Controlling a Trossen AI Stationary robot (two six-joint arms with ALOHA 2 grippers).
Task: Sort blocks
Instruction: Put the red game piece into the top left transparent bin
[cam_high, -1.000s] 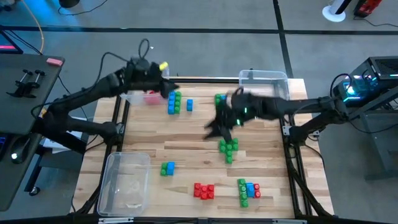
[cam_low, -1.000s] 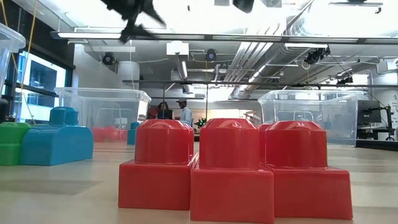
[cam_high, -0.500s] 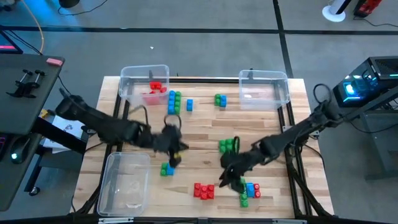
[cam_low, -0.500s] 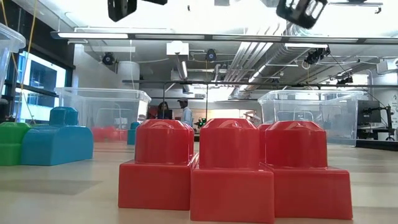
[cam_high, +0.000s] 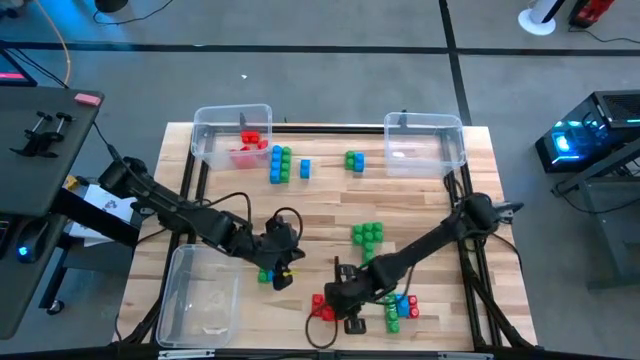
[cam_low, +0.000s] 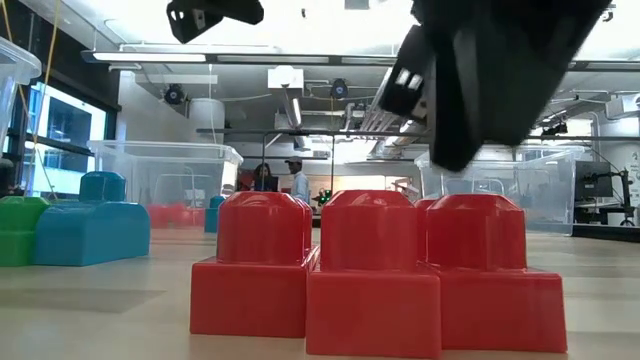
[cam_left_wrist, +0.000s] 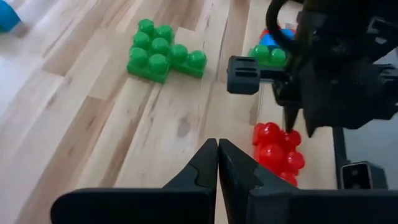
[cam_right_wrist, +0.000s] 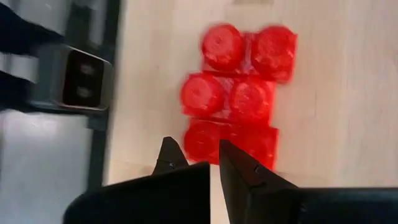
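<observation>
A red block cluster (cam_high: 322, 308) (cam_right_wrist: 239, 96) lies near the table's front edge. My right gripper (cam_high: 345, 303) (cam_right_wrist: 196, 149) hangs just over it, pointing steeply down, shut and with nothing between its fingers. In the low view it (cam_low: 480, 90) shows above the red cluster (cam_low: 370, 270). To the left, my left gripper (cam_high: 283, 262) (cam_left_wrist: 217, 149) is shut and empty, above a small blue-and-green block (cam_high: 266, 273). A green cluster (cam_high: 367, 235) (cam_left_wrist: 163, 53) lies mid-table.
Clear bins stand far left (cam_high: 208, 130), holding red blocks (cam_high: 248, 145), far right (cam_high: 425, 140) and near left (cam_high: 205, 295). More blocks lie at the far middle (cam_high: 283, 165) (cam_high: 354, 160). A mixed green, blue and red cluster (cam_high: 400, 305) lies right of the red one.
Both arms have swept from the far half of the table toward its near edge and come down. The left gripper now hangs by the blue-and-green block and the right over the red cluster. Both grippers have shut, empty. No block has moved.
</observation>
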